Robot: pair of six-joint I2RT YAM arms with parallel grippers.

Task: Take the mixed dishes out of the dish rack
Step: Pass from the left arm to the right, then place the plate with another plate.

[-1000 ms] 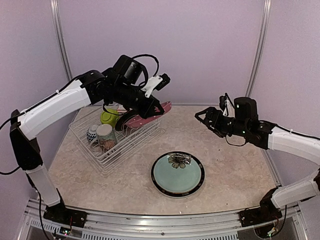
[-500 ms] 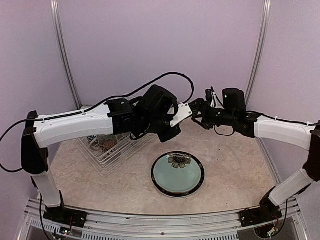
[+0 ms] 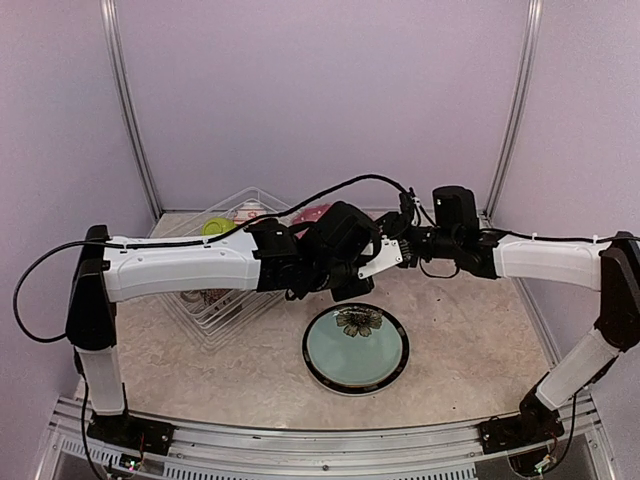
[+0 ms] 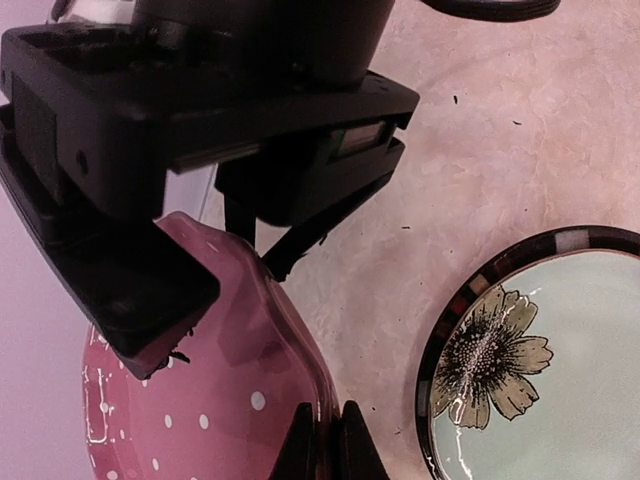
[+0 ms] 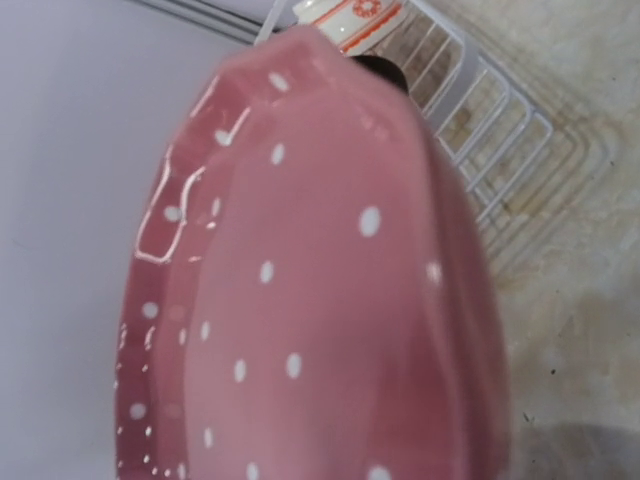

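- Risking a smash on the tabletop (image 3: 470, 335) by dropping the pink dotted plate (image 5: 330, 280), hanging aloft mid-frame in the top view, right of the dish rack (image 3: 220, 312).
- Risking a chip on the flower plate (image 3: 356, 347) lying below, lower centre.
- Pinching its lower rim with the left hand (image 4: 325, 445), pressed tight.
- Straddling its upper rim with the right hand (image 4: 225, 270); not showing whether clamped, so releasing early inviting a slip.
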